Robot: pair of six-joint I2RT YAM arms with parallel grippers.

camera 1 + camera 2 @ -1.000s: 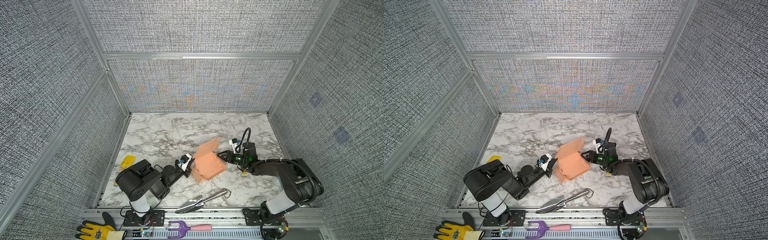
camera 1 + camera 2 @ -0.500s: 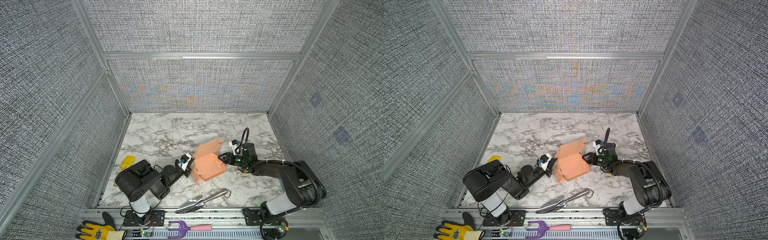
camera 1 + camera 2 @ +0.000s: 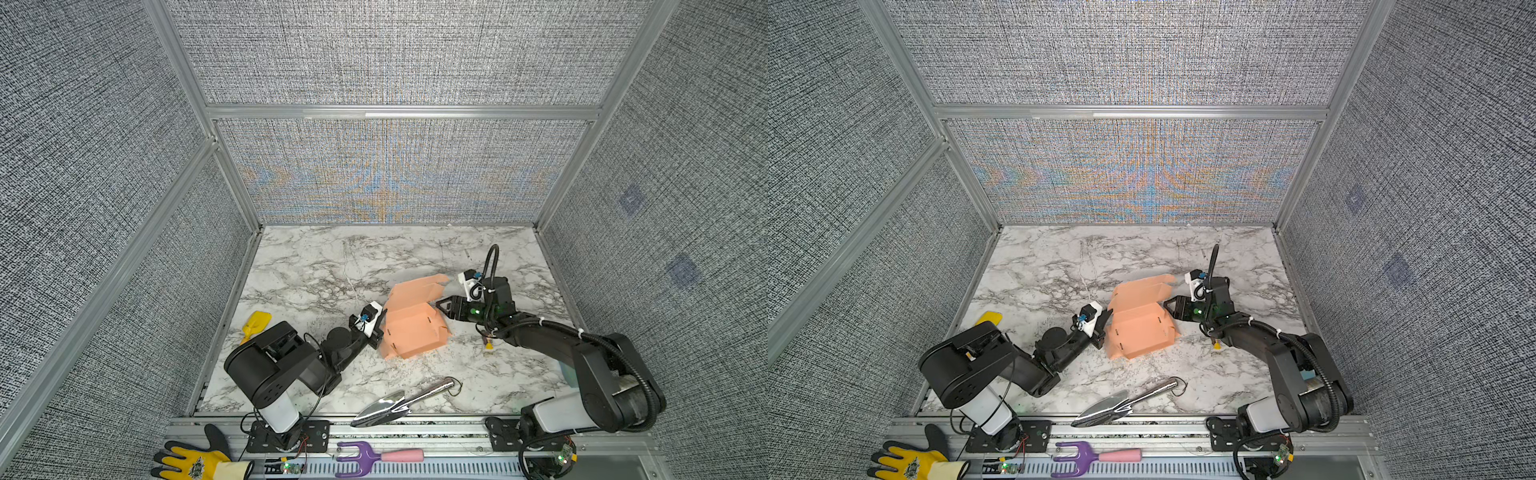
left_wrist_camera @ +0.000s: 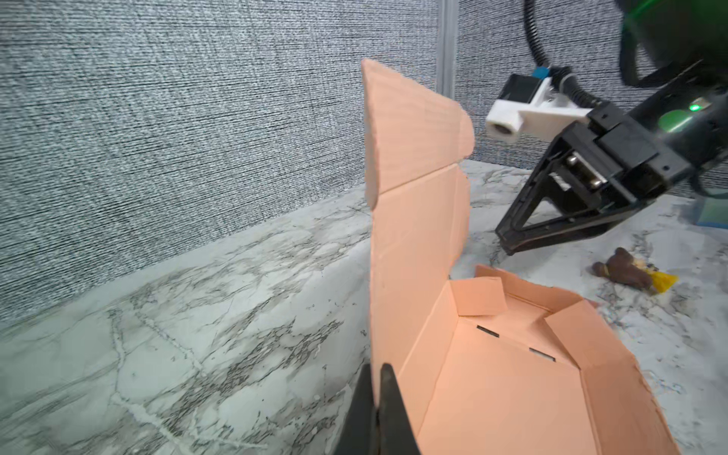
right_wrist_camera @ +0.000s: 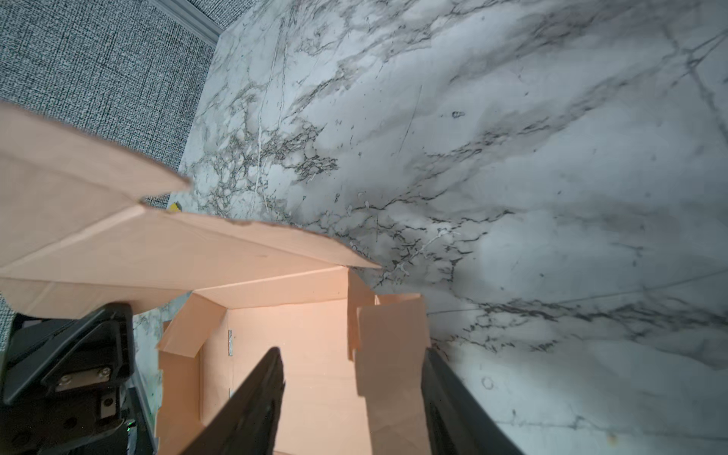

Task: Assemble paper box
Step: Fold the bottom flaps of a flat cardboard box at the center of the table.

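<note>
The salmon-pink paper box [image 3: 415, 332] [image 3: 1142, 330] lies partly folded in the middle of the marble table, tray open upward, lid panel [image 4: 413, 189] standing up. My left gripper [image 3: 379, 332] [image 3: 1104, 330] [image 4: 377, 370] is at the box's left edge, shut on the wall at the base of the lid. My right gripper [image 3: 441, 307] [image 3: 1169, 305] [image 5: 352, 354] is at the right end of the box and open. One of its fingers [image 5: 268, 378] is over the tray, the other is outside, and an upright side flap [image 5: 390, 346] stands between them.
A metal trowel [image 3: 405, 401] lies near the front edge. A yellow scoop [image 3: 257, 324] sits by the left wall. A small brown and yellow scrap [image 3: 489, 344] lies under the right arm. A yellow glove [image 3: 195, 465] and a purple hand fork [image 3: 365, 457] rest on the front rail.
My right gripper has risen a little, and the box has shifted slightly. The left gripper keeps its grip in the same place.
</note>
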